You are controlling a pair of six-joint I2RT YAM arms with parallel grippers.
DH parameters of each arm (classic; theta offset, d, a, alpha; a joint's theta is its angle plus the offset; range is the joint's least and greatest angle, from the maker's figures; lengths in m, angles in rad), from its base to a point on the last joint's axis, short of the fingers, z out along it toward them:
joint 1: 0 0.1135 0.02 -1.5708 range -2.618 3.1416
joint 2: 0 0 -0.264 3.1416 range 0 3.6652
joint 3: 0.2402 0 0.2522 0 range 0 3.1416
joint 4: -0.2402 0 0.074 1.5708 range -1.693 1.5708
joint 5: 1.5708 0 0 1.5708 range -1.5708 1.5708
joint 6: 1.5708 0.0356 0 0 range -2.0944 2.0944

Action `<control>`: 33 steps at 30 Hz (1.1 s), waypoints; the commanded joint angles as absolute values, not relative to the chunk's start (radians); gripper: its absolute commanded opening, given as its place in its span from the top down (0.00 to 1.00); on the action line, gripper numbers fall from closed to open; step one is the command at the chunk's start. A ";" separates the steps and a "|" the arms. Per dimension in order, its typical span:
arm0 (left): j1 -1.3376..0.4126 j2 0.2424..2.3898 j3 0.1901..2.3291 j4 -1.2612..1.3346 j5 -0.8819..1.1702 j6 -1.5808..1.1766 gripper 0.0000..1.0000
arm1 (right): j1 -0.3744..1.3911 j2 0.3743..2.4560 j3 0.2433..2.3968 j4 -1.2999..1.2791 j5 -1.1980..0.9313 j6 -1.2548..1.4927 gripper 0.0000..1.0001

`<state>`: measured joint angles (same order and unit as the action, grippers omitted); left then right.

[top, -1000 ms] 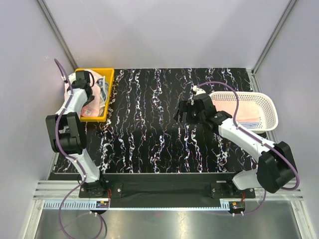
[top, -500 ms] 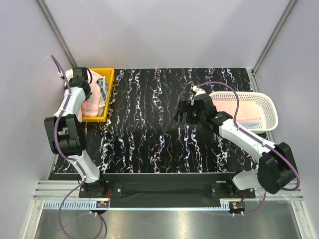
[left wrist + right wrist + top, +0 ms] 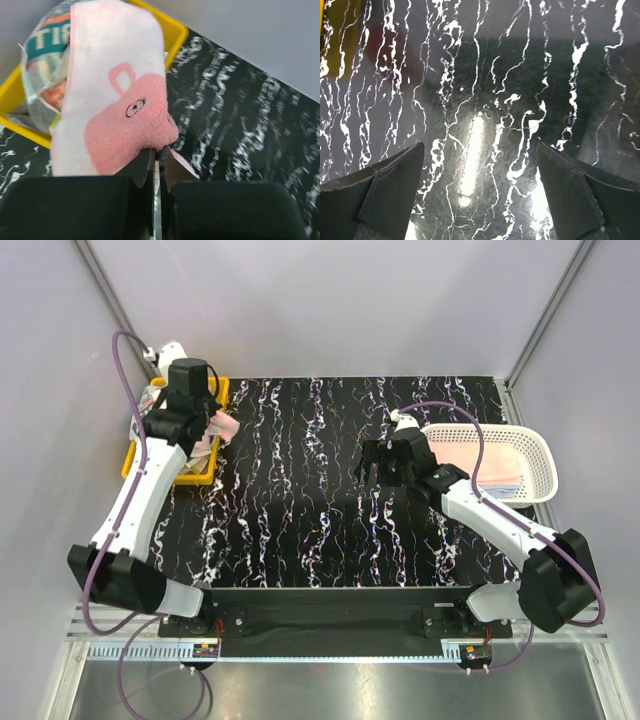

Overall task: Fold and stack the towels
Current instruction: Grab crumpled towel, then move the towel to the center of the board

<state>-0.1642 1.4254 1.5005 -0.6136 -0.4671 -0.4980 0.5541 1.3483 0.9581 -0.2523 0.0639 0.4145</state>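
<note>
Left gripper: the jaws are pressed together, pinching a bunched edge of the pink rabbit-print towel just above the yellow bin, at its table-side rim.
Held towel: it drapes away from the pinch back toward the yellow bin, with the pink rabbit shape facing the wrist camera. Gripping an edge rather than the middle probably lets the cloth hang open instead of coming out as a ball.
Other towels: a crumpled beige towel with teal lettering lies inside the yellow bin, partly under the held one. The rest of the bin's contents are too covered to sort out.
Right gripper: the fingers are spread wide and hold nothing, hovering over bare table well to the right of the yellow bin. It seems parked there to receive or flatten the towel once it arrives.
White mesh basket: it sits farthest from the yellow bin, beyond the right gripper. It holds flat folded cloth, so it looks like the stacking spot.
Open table: the stretch just right of the yellow bin is the likely folding surface.
Step in hand: drawing one towel out of the yellow bin; folding has not begun.
</note>
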 commanded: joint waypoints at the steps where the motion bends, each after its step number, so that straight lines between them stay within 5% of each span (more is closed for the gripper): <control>1: -0.283 1.342 1.539 -0.661 -0.468 -0.515 1.00 | 0.560 1.315 1.005 -0.248 0.138 0.388 0.00; 11: -0.837 1.069 0.978 -0.588 -0.486 -0.842 1.00 | 0.560 1.362 1.031 -0.276 0.278 0.434 0.00; 19: -1.319 1.214 0.853 -0.547 -0.549 -1.187 1.00 | 0.560 1.525 1.098 -0.259 0.252 0.448 0.00; 21: -1.338 1.255 0.905 -0.636 -0.566 -1.221 1.00 | 0.560 1.578 1.129 -0.247 0.215 0.457 0.00; 23: -1.338 1.243 0.913 -0.666 -0.590 -1.232 0.75 | 0.560 1.632 1.164 -0.255 0.183 0.460 0.00; 26: -1.270 1.164 0.902 -0.675 -0.603 -1.210 0.70 | 0.560 1.683 1.178 -0.241 0.117 0.480 0.00; 28: -1.145 1.117 0.900 -0.670 -0.568 -1.146 0.56 | 0.561 1.709 1.181 -0.226 0.043 0.505 0.00; 33: -0.826 1.114 0.922 -0.629 -0.514 -0.974 0.44 | 0.577 1.816 1.221 -0.183 0.002 0.528 0.02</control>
